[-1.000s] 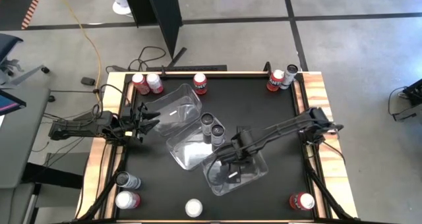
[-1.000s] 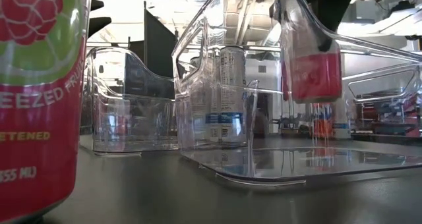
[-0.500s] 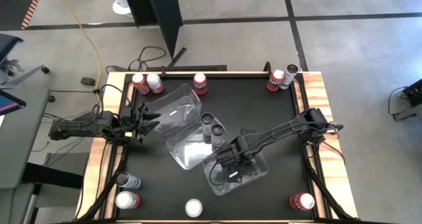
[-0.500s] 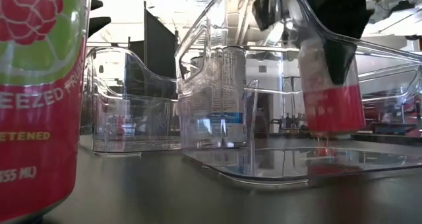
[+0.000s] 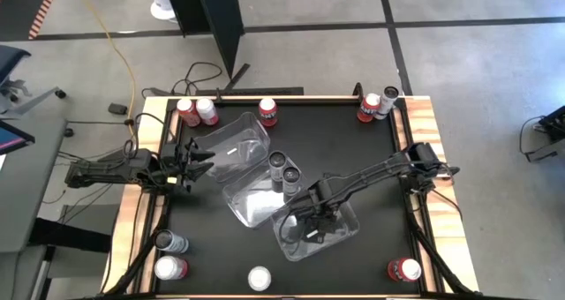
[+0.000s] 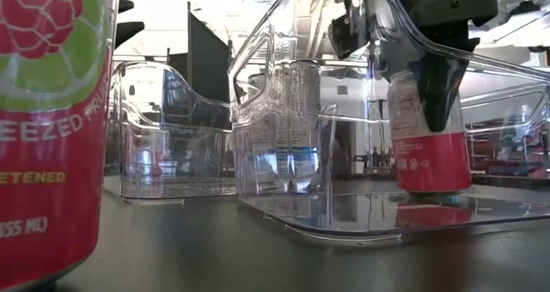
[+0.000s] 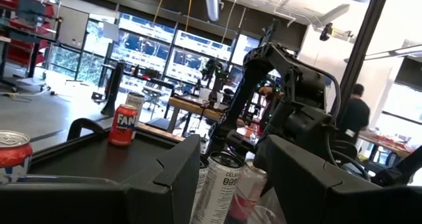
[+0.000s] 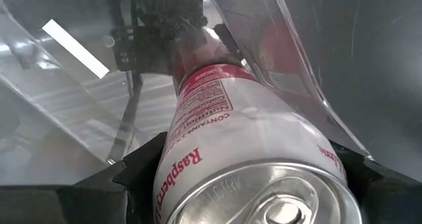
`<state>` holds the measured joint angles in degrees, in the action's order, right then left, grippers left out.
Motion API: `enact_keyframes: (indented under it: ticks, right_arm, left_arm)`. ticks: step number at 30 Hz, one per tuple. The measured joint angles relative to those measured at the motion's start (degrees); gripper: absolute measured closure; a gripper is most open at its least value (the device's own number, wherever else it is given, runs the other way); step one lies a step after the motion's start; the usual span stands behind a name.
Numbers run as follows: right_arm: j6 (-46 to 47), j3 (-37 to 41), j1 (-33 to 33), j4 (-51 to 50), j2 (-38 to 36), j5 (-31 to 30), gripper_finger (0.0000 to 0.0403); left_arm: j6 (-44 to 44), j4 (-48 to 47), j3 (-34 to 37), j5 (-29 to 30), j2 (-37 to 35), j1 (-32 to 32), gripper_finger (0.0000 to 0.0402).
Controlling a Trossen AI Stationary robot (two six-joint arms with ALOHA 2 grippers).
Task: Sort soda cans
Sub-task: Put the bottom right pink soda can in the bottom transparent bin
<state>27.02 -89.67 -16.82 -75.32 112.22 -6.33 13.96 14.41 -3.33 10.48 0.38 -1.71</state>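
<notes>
Lowered since a second ago, the red-and-white can [image 6: 427, 129] now stands on the floor of the near clear tub [image 5: 344, 238], with the right gripper [image 5: 316, 232] clamped around it.

From the room, the right arm reaches across the table into that tub, its fingers [image 8: 142, 168] pressed to both sides of the can. Two white cans [image 5: 283, 170] stand just beside the middle tub [image 5: 247, 207]. Over at the table's left edge the left gripper [image 5: 196, 161] waits beside the far tub [image 5: 231, 141], jaws parted with nothing between them. Other cans stand along the table's edges.
</notes>
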Motion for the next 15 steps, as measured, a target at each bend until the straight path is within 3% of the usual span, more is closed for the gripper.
enact_keyframes:
  ticks: [4, 11, 15]
  right_arm:
    - [0.1, 0.0, 0.0, 0.6, 0.0, 0.0, 0.0088]
    - [0.6, 0.3, -0.6, 0.5, 0.2, 0.1, 0.0017]
    - [0.8, 0.3, -0.8, 0.4, -0.4, -0.2, 0.0014]
  left_arm:
    - [0.0, -0.1, 0.0, 0.0, 0.0, 0.0, 0.0233]
    - [0.0, -0.4, 0.0, -0.1, 0.0, 0.0, 0.0233]
    - [0.0, -0.5, 0.0, -0.2, 0.0, 0.0, 0.0233]
